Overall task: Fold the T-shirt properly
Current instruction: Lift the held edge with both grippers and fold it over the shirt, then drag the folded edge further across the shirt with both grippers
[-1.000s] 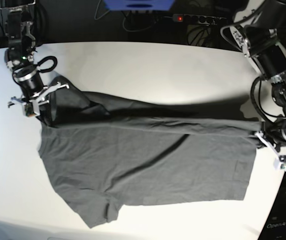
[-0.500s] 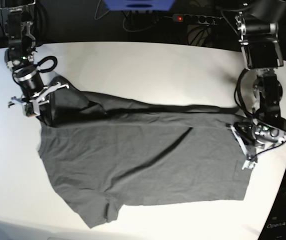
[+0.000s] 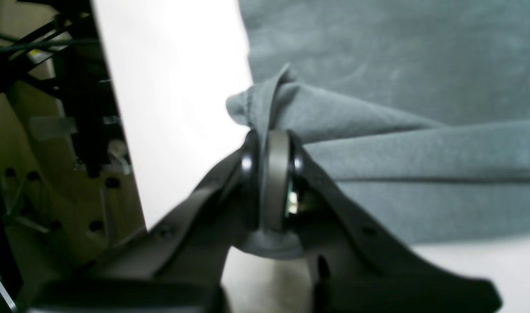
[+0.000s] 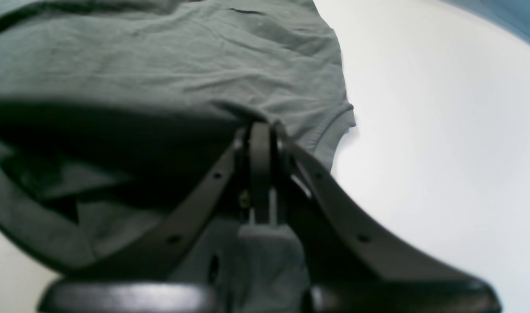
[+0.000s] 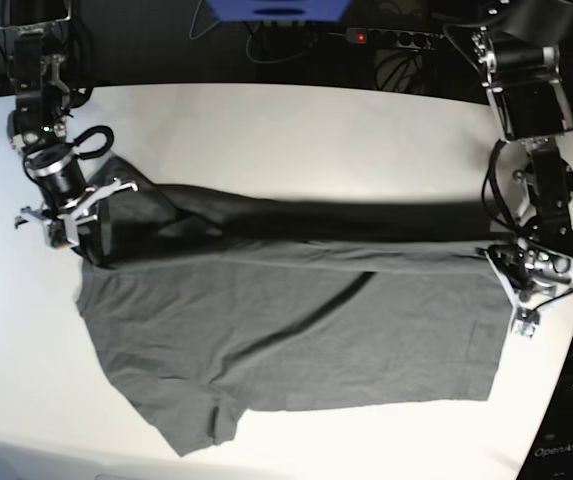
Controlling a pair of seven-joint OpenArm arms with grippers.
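Observation:
The dark charcoal T-shirt (image 5: 286, 330) lies spread across the white table (image 5: 306, 140), its far edge lifted into a taut band between the two grippers. My left gripper (image 5: 506, 268), on the right of the base view, is shut on a bunched hem corner of the T-shirt (image 3: 265, 113); its own view shows the pads (image 3: 247, 165) pinching the cloth. My right gripper (image 5: 86, 240), on the left of the base view, is shut on the T-shirt near a sleeve (image 4: 325, 126). The near sleeve (image 5: 201, 425) lies flat.
The table's right edge (image 3: 117, 130) is close to the left gripper, with cables and a frame beyond it. A power strip (image 5: 396, 38) and a blue box (image 5: 276, 8) sit behind the table's far edge.
The left gripper has turned and dipped slightly with the hem, pulling the lifted edge taut. The right gripper has shifted slightly with its cloth.

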